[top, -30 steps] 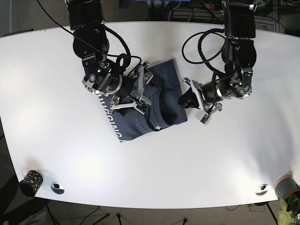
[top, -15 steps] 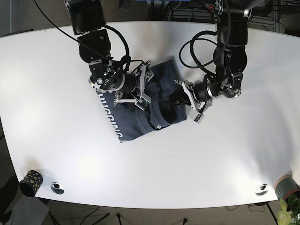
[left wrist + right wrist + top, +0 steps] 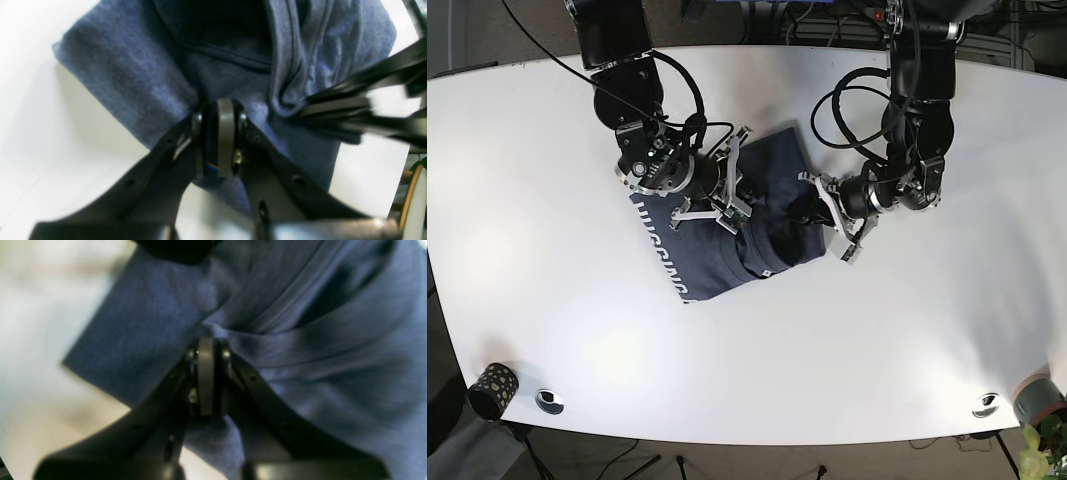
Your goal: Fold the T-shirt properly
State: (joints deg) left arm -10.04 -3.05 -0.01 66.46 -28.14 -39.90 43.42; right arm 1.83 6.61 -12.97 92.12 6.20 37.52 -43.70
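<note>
Navy-blue heathered cotton, a partly folded T-shirt (image 3: 732,232), lies bunched on the broad white rectangular table (image 3: 847,340), a little above and left of the table's middle. White block lettering runs along the shirt's lower-left edge, and seems to read "HUGGING"; a small pale tag sits on the fold at the shirt's lower right, too small to read.

Both arms reach onto the shirt. The left gripper (image 3: 218,133), at the shirt's right-hand edge in the base view (image 3: 812,212), has its black jaws drawn together with a ridge of the blue fabric pinched between them. In the left wrist view the cloth rises into the jaws, with the darker collar opening beyond. The right gripper (image 3: 205,373), near the shirt's upper middle in the base view (image 3: 727,190), is likewise closed tight on a gathered pleat of the same fabric, folds fanning away from its tips.

Well away from the shirt, at the table's lower-left corner, stands a small black cup with yellow dots (image 3: 492,388), and just beside it a shiny round metal fitting (image 3: 550,401). A matching metal fitting (image 3: 986,404) sits at the lower-right corner.
</note>
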